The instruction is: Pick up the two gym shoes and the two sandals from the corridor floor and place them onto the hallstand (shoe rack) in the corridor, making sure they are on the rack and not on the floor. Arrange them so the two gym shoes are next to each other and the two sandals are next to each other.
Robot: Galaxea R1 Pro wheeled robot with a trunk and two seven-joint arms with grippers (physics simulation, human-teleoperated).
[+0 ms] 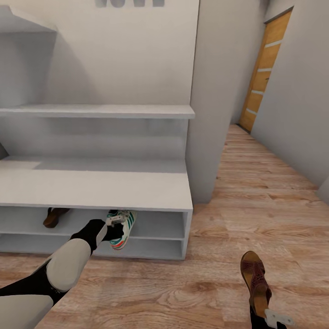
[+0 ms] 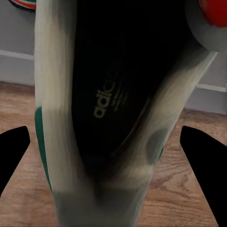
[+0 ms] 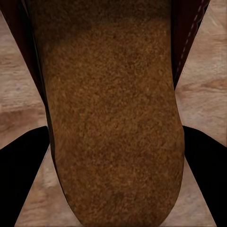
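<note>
The pale grey hallstand (image 1: 91, 187) fills the left of the head view. My left gripper (image 1: 114, 222) is open around a white gym shoe (image 1: 124, 228) with green stripes. The shoe rests, toe pointing into the rack, at the front of the upper shoe shelf. The left wrist view looks into that gym shoe (image 2: 109, 109), which sits between the black fingers (image 2: 12, 156). A brown sandal (image 1: 55, 216) lies on the same shelf further left. My right gripper (image 1: 264, 316) is shut on the heel of a second sandal (image 1: 256, 278) above the corridor floor (image 1: 256, 196). Its tan footbed (image 3: 113, 118) spans the right wrist view.
A grey wall pillar (image 1: 214, 91) stands just right of the hallstand. Beyond it the corridor runs back to a wooden door (image 1: 265, 68). Open plank floor lies to the right of the rack. A floating shelf (image 1: 96, 111) hangs above the bench top.
</note>
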